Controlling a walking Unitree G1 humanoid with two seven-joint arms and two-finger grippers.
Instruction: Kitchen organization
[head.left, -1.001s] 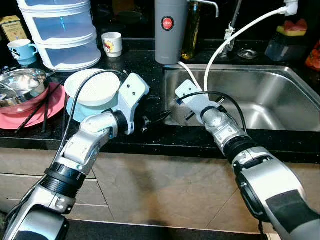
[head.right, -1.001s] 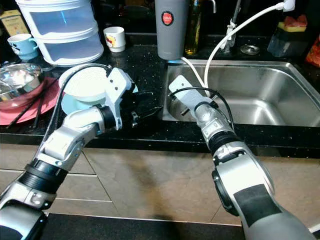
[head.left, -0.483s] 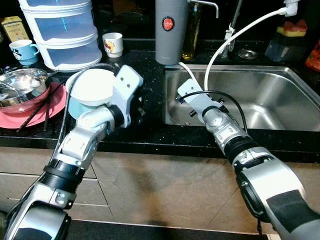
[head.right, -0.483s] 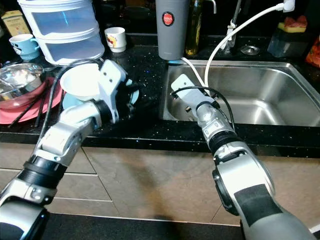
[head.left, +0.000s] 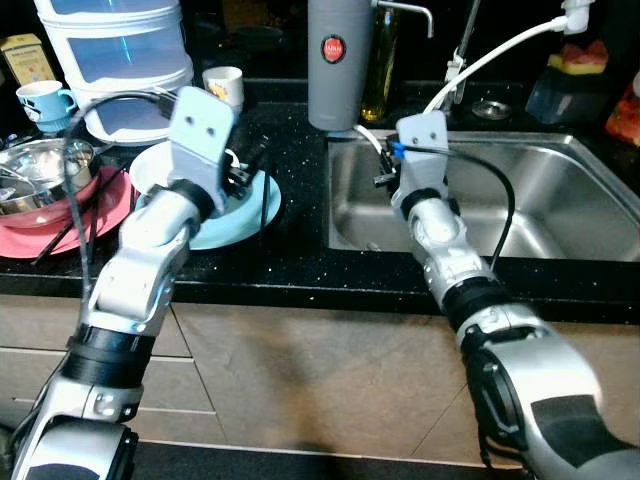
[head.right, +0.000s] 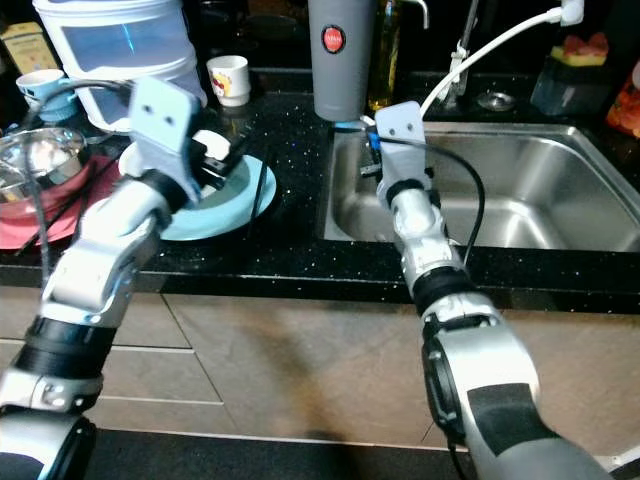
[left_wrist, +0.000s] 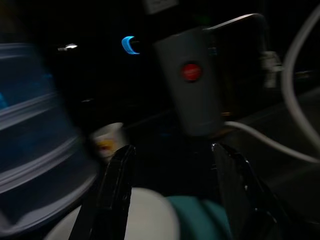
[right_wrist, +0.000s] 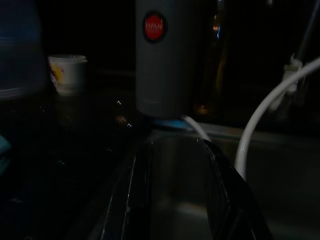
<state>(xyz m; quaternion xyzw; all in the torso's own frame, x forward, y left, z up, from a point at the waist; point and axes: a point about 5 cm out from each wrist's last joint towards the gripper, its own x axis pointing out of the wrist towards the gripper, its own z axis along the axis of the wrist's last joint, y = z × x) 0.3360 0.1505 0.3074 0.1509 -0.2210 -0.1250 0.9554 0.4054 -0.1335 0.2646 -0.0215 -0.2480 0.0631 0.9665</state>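
A white bowl (head.left: 152, 166) sits on a light blue plate (head.left: 226, 214) on the black counter (head.left: 295, 250), left of the sink. My left gripper (head.left: 256, 186) hovers open well above the plate's right half, beside the bowl, with nothing between its fingers (left_wrist: 119, 175); bowl (left_wrist: 147, 216) and plate (left_wrist: 199, 220) lie under them. Over the steel sink's (head.left: 540, 200) back left corner, my right gripper (head.left: 384, 164) is open and empty too, fingers (right_wrist: 216, 170) aimed toward the grey thermos jug (head.left: 336, 62).
A red plate (head.left: 60, 225) with a steel bowl (head.left: 40, 170) and chopsticks lies at the left edge. Behind stand stacked clear containers (head.left: 120, 50), a blue mug (head.left: 44, 100) and a small white cup (head.left: 222, 84). A white hose (head.left: 480, 65) arcs over the sink.
My left arm has swung up and back, bringing its gripper from low beside the bowl to above the plate. My right gripper has risen toward the sink's back left corner.
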